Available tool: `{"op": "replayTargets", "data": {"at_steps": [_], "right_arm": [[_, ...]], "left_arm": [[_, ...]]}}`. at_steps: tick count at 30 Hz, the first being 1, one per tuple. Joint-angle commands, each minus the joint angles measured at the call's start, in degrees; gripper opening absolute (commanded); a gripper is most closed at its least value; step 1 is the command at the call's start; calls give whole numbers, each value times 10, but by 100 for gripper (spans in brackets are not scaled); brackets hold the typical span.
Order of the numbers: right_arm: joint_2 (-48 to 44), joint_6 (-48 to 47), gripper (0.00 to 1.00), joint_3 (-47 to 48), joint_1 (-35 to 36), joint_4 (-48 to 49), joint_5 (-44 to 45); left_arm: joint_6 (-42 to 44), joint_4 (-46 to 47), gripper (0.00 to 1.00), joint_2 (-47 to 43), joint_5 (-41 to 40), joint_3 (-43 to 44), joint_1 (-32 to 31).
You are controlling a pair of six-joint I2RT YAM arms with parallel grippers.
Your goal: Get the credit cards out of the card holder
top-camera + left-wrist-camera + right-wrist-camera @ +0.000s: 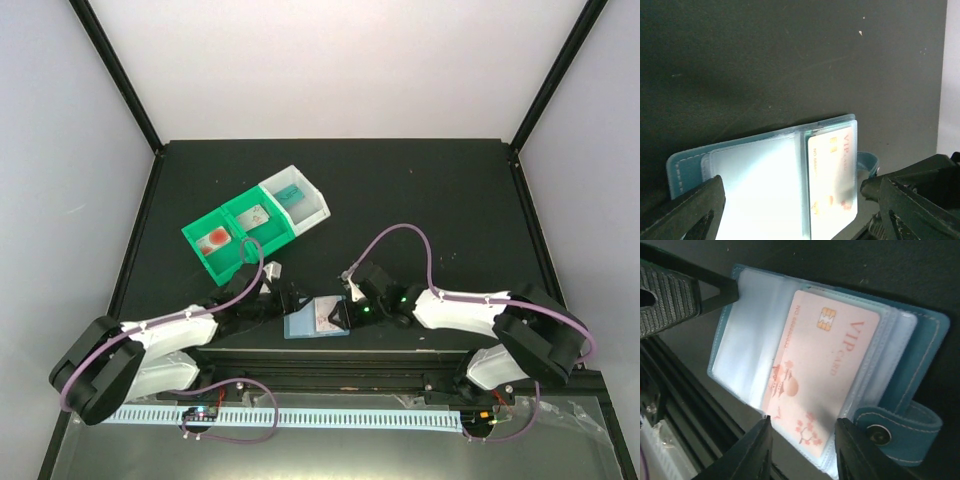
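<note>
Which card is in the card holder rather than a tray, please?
The pink-printed VIP card, sleeved in the open card holder; the others lie in trays.

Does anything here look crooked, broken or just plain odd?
Nothing is spilled or broken. Only the green tray and the white tray sit at a slant to the table edges. The card holder lies open near the front edge, with one card inside a sleeve.

A: The card holder (925, 335) has a matt slate-blue cover, leather-like, with pale stitching. Its snap (875, 435) looks metallic.
B: The sleeves (747, 355)?
A: Translucent glossy plastic, glaring under the light. The credit card (827, 365) inside is smooth plastic with a gold foil chip.
B: And the tabletop (790, 60)?
A: Matt black, faintly scratched. The trays (199, 256) are glossy plastic.
</note>
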Motion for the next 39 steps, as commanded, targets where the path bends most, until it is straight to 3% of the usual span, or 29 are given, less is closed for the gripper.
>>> {"op": "replayTargets", "data": {"at_steps": [1,7,15,31,39], "right_arm": [[-12,-18,35,-10,1,-12,63],[-1,-25,30,-24,1,6,77],[13,-31,16,-38,1,26,84],[5,-30,12,-60,1,53,74],[-36,-37,20,-27,1,11,107]], "left_arm": [[13,-72,83,-16,-34,14,-6],[15,-42,77,-38,-8,43,-35],[-1,31,52,41,26,78,-68],[-8,95,46,121,-1,36,-79],[2,82,40,132,-23,33,-79]]}}
